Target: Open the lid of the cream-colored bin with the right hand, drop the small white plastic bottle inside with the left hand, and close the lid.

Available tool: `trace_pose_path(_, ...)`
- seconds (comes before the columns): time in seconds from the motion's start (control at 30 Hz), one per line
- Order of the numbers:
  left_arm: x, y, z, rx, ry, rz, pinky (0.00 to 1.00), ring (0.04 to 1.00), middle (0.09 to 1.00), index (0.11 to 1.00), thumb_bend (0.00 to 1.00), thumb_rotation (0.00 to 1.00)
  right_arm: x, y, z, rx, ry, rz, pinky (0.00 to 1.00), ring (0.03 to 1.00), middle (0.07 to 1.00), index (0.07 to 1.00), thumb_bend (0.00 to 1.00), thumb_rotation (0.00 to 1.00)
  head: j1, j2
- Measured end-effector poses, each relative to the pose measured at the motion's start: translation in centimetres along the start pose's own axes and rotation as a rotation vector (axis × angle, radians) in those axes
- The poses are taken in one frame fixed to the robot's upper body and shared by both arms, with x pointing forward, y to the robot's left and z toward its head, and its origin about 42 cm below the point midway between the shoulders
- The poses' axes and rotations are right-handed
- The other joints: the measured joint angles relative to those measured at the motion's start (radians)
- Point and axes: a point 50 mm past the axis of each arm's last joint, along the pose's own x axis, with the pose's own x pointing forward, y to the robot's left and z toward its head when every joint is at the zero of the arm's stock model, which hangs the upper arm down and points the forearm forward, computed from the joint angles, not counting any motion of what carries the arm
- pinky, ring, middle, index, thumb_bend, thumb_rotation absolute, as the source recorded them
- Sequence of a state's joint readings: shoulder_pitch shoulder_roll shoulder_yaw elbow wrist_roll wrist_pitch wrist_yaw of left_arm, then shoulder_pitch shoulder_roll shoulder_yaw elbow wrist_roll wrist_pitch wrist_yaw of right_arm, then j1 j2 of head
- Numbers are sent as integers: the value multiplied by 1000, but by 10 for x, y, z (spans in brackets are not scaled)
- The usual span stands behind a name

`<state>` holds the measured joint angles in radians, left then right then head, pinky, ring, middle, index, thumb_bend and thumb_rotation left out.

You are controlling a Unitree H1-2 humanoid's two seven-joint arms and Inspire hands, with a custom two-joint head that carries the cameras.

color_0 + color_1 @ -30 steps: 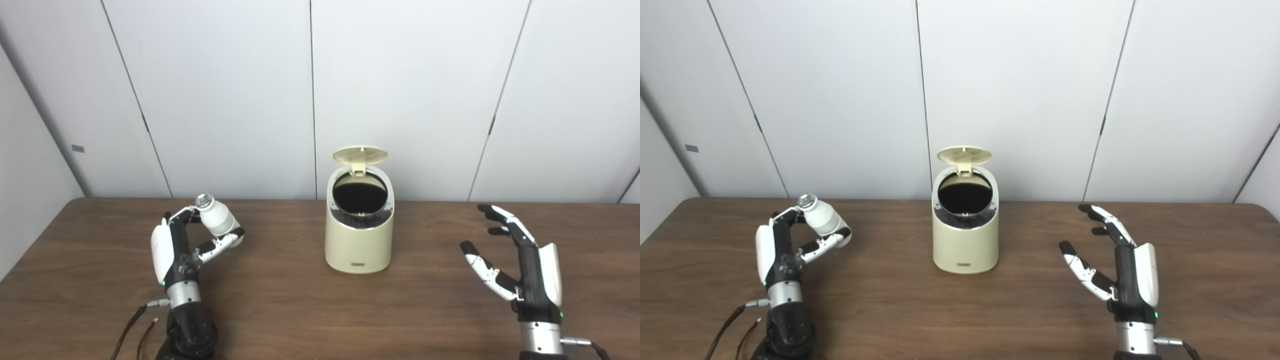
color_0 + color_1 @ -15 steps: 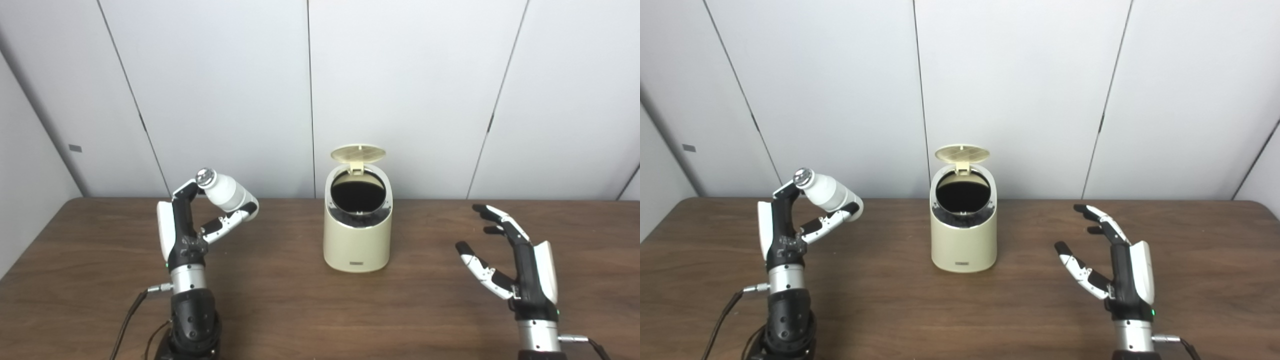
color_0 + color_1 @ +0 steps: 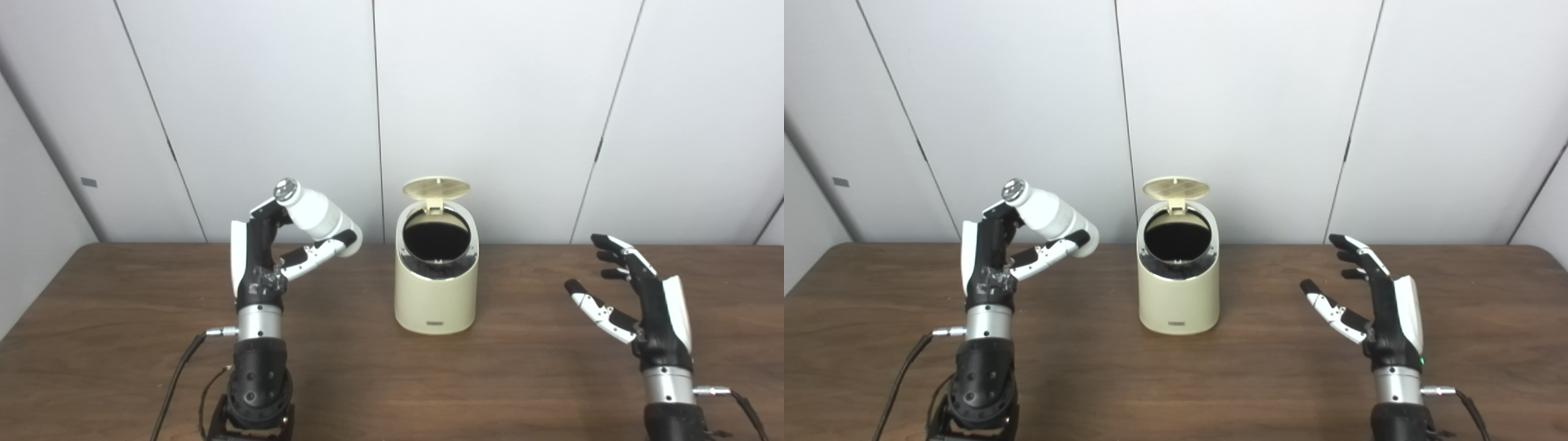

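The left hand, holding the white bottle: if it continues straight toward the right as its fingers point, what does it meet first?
Probably the cream-colored bin, near its open rim. The left hand carries the small white plastic bottle at about that height, with nothing between them, though depth is hard to judge.

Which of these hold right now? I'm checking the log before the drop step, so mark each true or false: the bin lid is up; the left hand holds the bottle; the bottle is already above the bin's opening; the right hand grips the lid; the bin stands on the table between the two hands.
1. The lid of the cream-colored bin is up. True.
2. The left hand holds the small white plastic bottle. True.
3. The bottle is above the opening. False: it is in the air, off to the bin's left.
4. The right hand grips the lid. False: it is open and apart from the bin, on its right.
5. The bin stands on the table between the hands. True.
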<state>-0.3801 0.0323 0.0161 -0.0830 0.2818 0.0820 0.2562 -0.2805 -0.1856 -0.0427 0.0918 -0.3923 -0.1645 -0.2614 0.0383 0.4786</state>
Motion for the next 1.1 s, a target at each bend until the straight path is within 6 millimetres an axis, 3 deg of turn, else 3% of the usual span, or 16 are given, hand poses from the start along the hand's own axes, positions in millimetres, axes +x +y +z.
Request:
trace_pose_path(0.1, 4, -8, 6, 25, -16, -33, 744, 737, 497, 463, 524, 0, 8, 1, 6, 15, -22, 5, 570, 703, 746, 771, 339, 229, -2, -2)
trace_pose_path(0.3, 8, -23, 17, 3, -42, -69, 725, 731, 516, 449, 521, 0, 14, 0, 8, 45, -18, 16, 654, 762, 792, 776, 373, 326, -5, -5)
trace_pose_path(0.43, 11, -31, 25, -2, -61, -86, 711, 744, 515, 448, 521, 0, 15, -1, 12, 43, -12, 14, 634, 752, 786, 784, 380, 348, -12, -6)
trace_pose_path(0.5, 12, -36, 26, 8, -67, -96, 783, 748, 506, 454, 523, 0, 15, -1, 11, 42, -8, 14, 594, 724, 764, 783, 376, 319, -12, -6)
trace_pose_path(0.53, 13, -38, 25, 21, -71, -102, 896, 752, 497, 464, 524, 0, 15, -1, 11, 42, -9, 15, 590, 720, 761, 779, 374, 306, -12, -6)
trace_pose_path(0.63, 13, -47, 19, 51, -86, -114, 989, 764, 478, 485, 525, 0, 14, 1, 11, 39, -18, 21, 599, 729, 768, 775, 369, 294, -21, -8)
trace_pose_path(0.8, 12, -60, 8, 95, -88, -122, 1000, 792, 464, 499, 524, 0, 12, 1, 11, 32, -32, 22, 542, 686, 736, 779, 372, 272, -25, -8)
trace_pose_path(1.1, 8, -81, -5, 105, -101, -151, 1000, 791, 475, 486, 525, 0, 0, 0, 1, 14, 0, 27, 625, 751, 794, 786, 381, 282, -34, -9)
